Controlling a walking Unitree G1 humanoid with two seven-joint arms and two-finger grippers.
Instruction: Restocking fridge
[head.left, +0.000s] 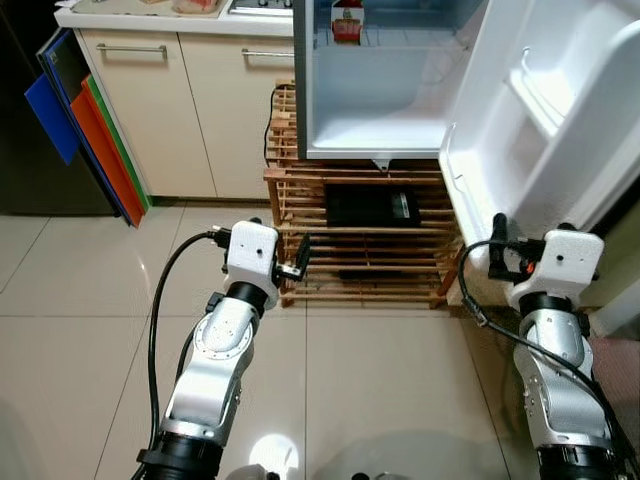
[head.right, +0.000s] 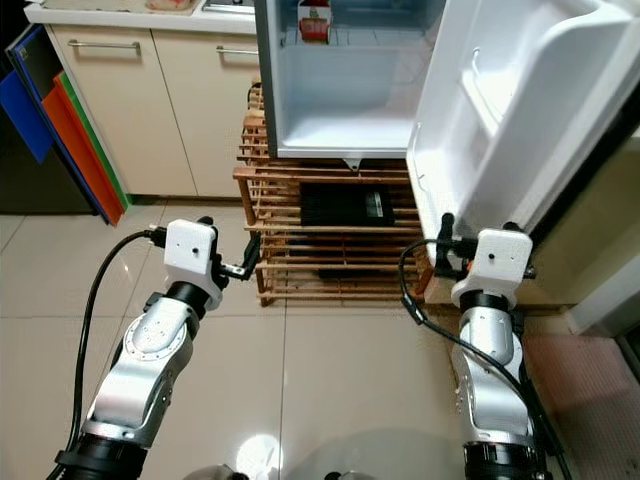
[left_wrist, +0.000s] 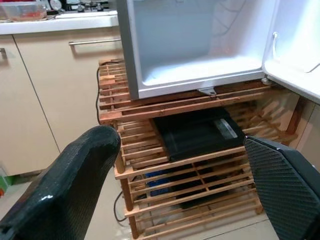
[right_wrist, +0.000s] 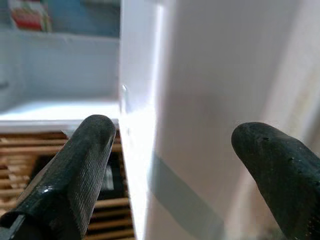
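Observation:
A small white fridge (head.left: 375, 110) stands open on a wooden slatted rack (head.left: 300, 215), its door (head.left: 540, 130) swung out to the right. A red and white carton (head.left: 347, 22) sits on its upper wire shelf; the lower compartment is bare. My left gripper (head.left: 298, 258) hovers low in front of the rack's left end, open and holding nothing; its wrist view (left_wrist: 185, 175) looks at the rack and the fridge's bottom. My right gripper (head.left: 499, 245) is open just at the lower edge of the door, which runs between its fingers (right_wrist: 90, 150) in the right wrist view.
A flat black device (head.left: 372, 207) lies on the rack's middle shelf. Cream cabinets (head.left: 190, 110) under a counter stand to the left. Blue, orange and green boards (head.left: 90, 130) lean against the cabinet side. Pale tiled floor (head.left: 380, 370) stretches in front.

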